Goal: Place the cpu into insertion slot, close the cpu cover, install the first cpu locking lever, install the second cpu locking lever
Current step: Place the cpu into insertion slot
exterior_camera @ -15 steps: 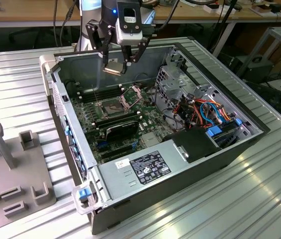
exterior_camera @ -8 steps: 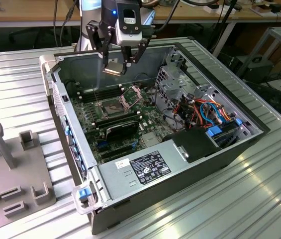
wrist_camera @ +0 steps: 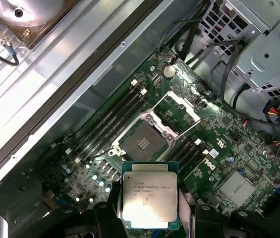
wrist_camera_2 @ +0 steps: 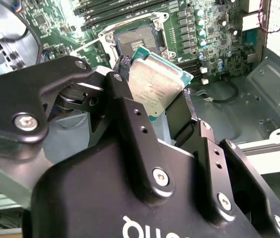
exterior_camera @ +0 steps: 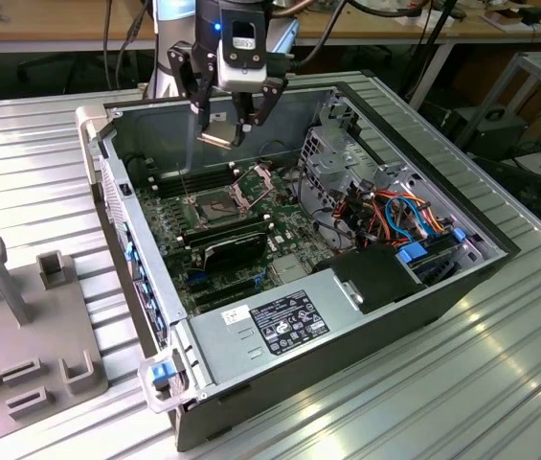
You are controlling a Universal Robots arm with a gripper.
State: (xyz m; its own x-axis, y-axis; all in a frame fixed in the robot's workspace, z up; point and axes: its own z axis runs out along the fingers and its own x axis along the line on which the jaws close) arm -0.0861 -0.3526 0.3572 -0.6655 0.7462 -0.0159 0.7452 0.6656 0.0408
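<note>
Status: step 1 is in progress, nothing is seated yet.

- The hand is about half open on the cpu, pinching it by two opposite edges. The metal lid faces the wrist cameras.
- The cpu hangs in the air over the board inside the open pc case. It is apart from the insertion slot and touches nothing but the hand.
- The pin field of the slot is bare.
- The cpu cover is flipped open and lies back just beside the slot.
- A thin rod stands up next to the slot, likely one locking lever. It is too fine to be sure.
- Left, by my read: seat the chip, close the cover, and set both levers. So roughly a quarter of step 1 is done and zero of four steps are complete.

View differences:
- The exterior view gives the height gap between chip and slot. It also shows the whole case on the ribbed table, which neither wrist view does.
- The first wrist view looks down past the chip and shows slot, open cover and the memory slots in one frame. That makes it good for judging lateral offset; the chip sits off to one side of the slot.
- The second wrist view is oblique. It shows a black finger bearing on the chip's edge and the chip's green rim.
</note>
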